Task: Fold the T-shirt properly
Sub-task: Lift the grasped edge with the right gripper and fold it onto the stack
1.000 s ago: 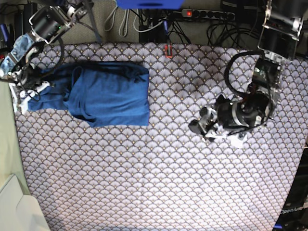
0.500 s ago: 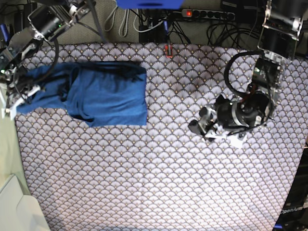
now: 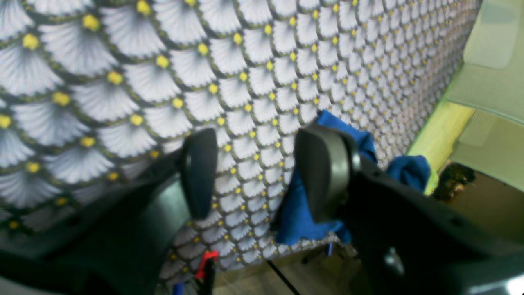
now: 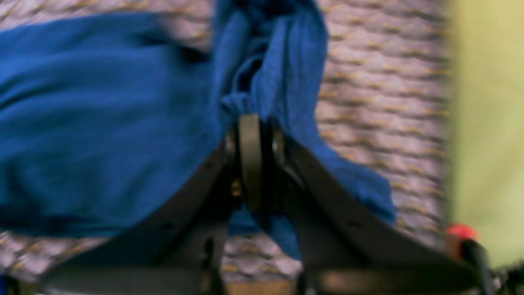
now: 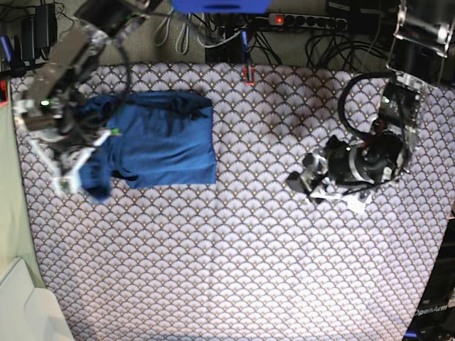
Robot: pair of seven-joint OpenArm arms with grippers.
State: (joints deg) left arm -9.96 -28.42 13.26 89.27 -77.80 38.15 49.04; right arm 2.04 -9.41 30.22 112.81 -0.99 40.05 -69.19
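The right gripper (image 4: 256, 123) is closed on a bunched sleeve of the T-shirt (image 5: 167, 138), which lies partly folded at the cloth's (image 5: 234, 270) far left side. The left gripper (image 3: 256, 172) hovers low, jaws apart, holding nothing.

Tablecloth (image 5: 234, 270) open (T-shirt (image 5: 167, 138) far-left).

The right wrist view is motion-blurred; the right gripper (image 4: 256, 155) hides part of the T-shirt (image 4: 102, 123), whose left side the edge cuts off.
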